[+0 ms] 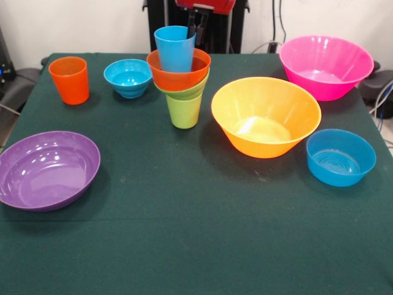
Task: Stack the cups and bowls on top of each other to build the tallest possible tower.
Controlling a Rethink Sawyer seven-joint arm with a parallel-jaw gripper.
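The tower stands at the table's middle back: a lime green cup (183, 112) as base, a small green bowl (191, 90) on it, a medium orange bowl (178, 77) on that, and a light blue cup (174, 48) upright in the orange bowl. My gripper (196, 27) comes down from the top edge, right at the blue cup's far right rim. I cannot see whether it grips the cup. An orange cup (69, 80) stands alone at the back left. A small blue bowl (128, 77) sits between it and the tower.
A large purple bowl (48, 170) lies at the left front. A yellow-orange bowl (266, 115) sits just right of the tower, a pink bowl (326, 66) at the back right, a medium blue bowl (341, 157) at the right. The green cloth table (196, 246) carries them all.
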